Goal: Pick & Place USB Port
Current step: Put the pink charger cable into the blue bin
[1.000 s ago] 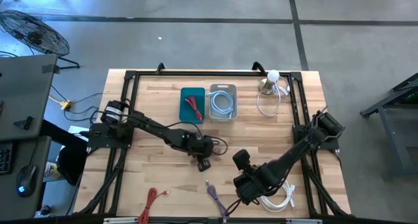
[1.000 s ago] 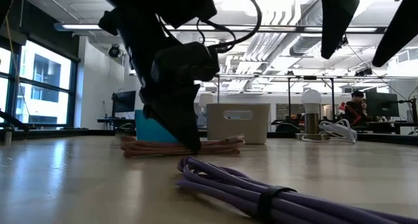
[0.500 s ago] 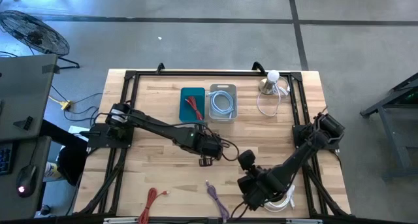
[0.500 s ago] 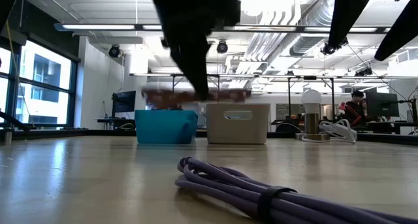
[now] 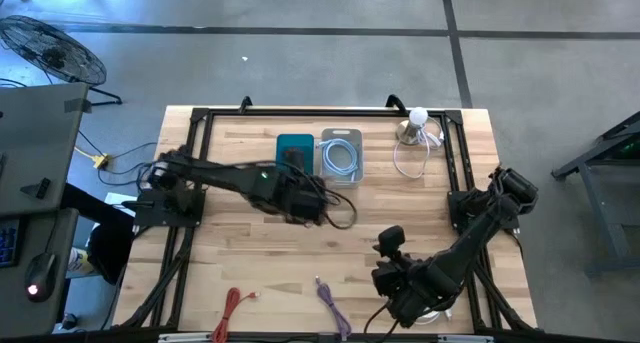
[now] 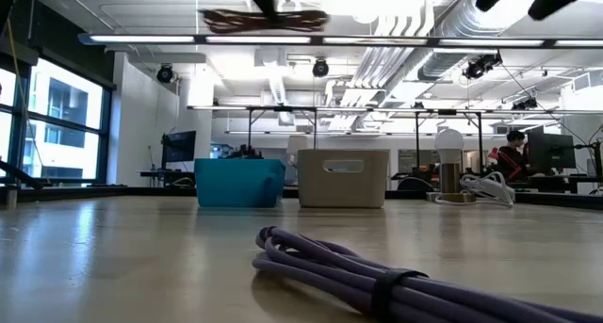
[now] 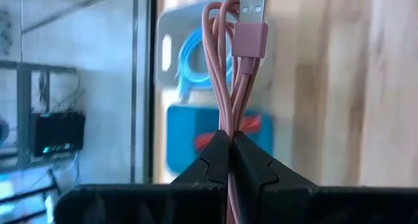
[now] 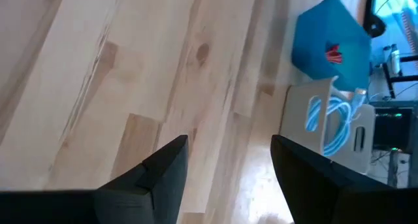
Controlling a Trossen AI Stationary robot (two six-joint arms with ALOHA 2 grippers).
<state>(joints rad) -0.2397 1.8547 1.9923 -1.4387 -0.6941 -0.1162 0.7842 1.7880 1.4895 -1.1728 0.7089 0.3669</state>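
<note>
A pinkish-brown coiled USB cable (image 7: 230, 74) with a pink USB plug (image 7: 251, 21) is in my left gripper (image 7: 228, 142), which is shut on it. The low view shows the coil (image 6: 264, 20) high above the table. From above, my left gripper (image 5: 300, 198) hovers just near of the teal bin (image 5: 294, 151), which holds a red cable. Beside it stands a grey bin (image 5: 340, 158) with a blue cable. My right gripper (image 8: 228, 178) is open over bare wood near the table's near right part (image 5: 405, 301), touching nothing. My left gripper pinches the cable's bundled strands (image 7: 227, 123) between its two fingers. The strands run lengthwise out past the fingertips, ending in the plug. The whole coil is lifted clear of the table.
A purple coiled cable (image 6: 377, 278) lies at the near edge (image 5: 330, 301), a red one (image 5: 232, 308) to its left. A white cable (image 5: 437, 305) lies by my right gripper. A lamp (image 5: 412, 123) with a white cord stands at the far right. Black frame rails border the table.
My left gripper has risen from the table with the cable, carrying it toward the far edge and the teal bin; the coil has gone from lying on the wood to hanging high above it. My right gripper has risen slightly.
</note>
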